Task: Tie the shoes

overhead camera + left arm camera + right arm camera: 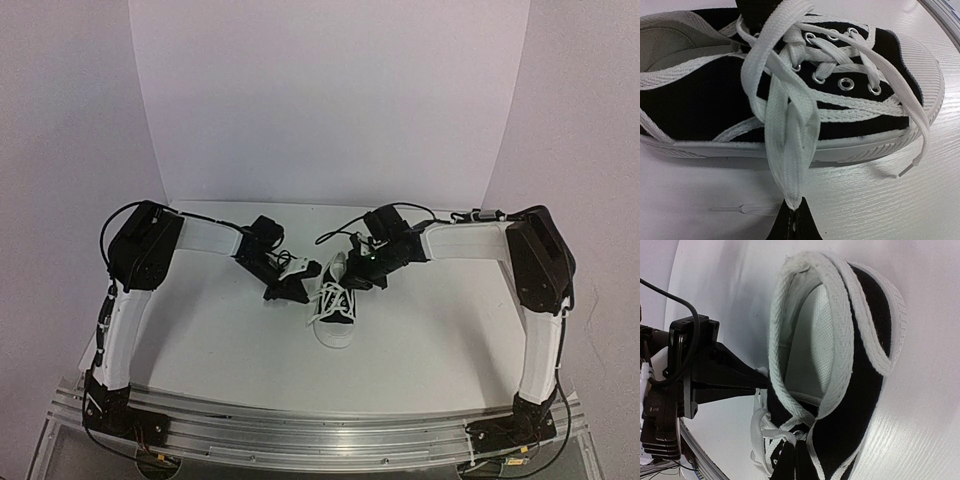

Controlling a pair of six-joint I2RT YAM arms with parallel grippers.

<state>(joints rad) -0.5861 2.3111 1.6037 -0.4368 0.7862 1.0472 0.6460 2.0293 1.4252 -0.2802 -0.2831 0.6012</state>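
The black sneaker (337, 318) with white toe cap lies mid-table, toe toward the arms. In the left wrist view the sneaker (700, 105) lies on its sole across the top. My left gripper (794, 212) is shut on a folded loop of white lace (790, 145) pulled sideways off the eyelets. It sits just left of the shoe in the top view (290, 287). My right gripper (799, 460) is shut on lace at the knot over the top eyelets. White sewn trim runs round the shoe's opening. It is at the heel in the top view (365, 272).
A free lace end with its aglet (907, 170) hangs off the toe side; another aglet (740, 209) lies on the table. The left gripper body (710, 375) is close beside the shoe. An aluminium rail (320, 425) runs along the near edge.
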